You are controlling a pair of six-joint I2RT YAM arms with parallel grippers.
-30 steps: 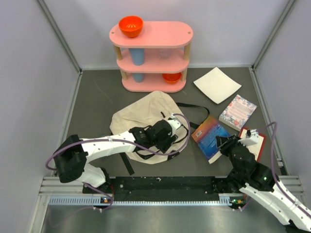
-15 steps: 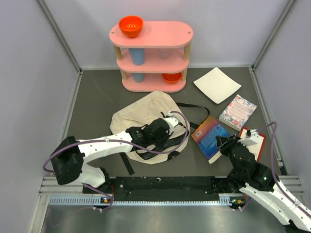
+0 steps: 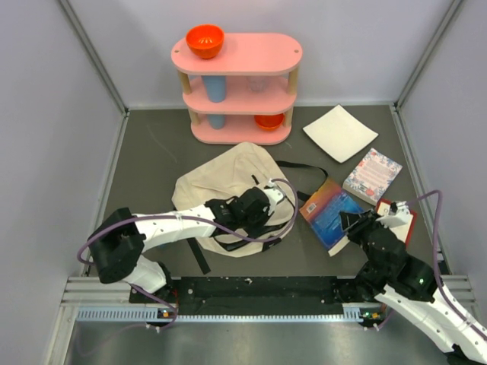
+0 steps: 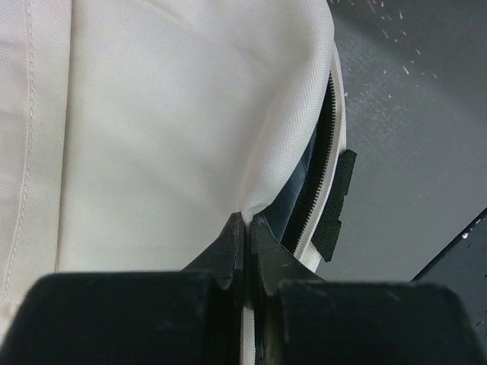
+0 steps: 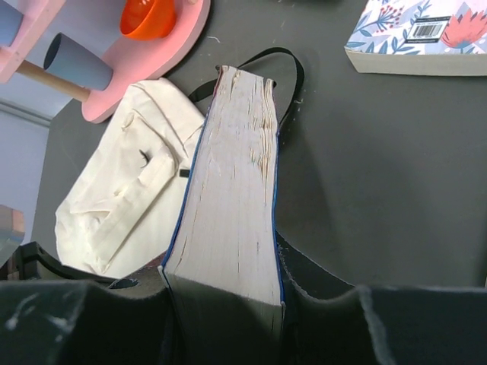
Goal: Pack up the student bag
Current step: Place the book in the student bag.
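**Bag mouth pinched, book clamped: insert not started**

Student bag (image 3: 221, 182) lies flat mid-table, on the near side of the pink shelf (image 3: 237, 53) and left of the blue book (image 3: 329, 211). The left gripper (image 4: 245, 222) has its fingers together on a thin fold of the bag's cloth, right at the zipper (image 4: 327, 152) edge. The mouth shows only as a narrow dark slit. The right gripper (image 5: 224, 287) is clamped on the blue book's near end, across its thickness, with the page edge facing the wrist camera. The book sits right of the bag and apart from it.

Risks, my read:
- The pinch holds very little cloth. A pull could slip it out and the mouth would drop shut.
- The slit looks narrower than the book is thick, so a book corner could snag on the zipper teeth or the black tab.
- The bag is limp with nothing pinning it, so a push from the book may slide or bunch it instead of entering.
- The book is gripped at one end only, so the far end may sag or pivot in the jaws.

Materials:
- Bag: cream woven fabric, soft and creased, with stitched seams, a dark zipper and a black strap (image 3: 304, 169) trailing right.
- Blue book: thick paperback block with rough, yellowed, slightly wavy pages and a glossy cover.
- A floral book (image 3: 372, 175) and a white square sheet (image 3: 340, 133) lie far right, both flat and rigid-looking.
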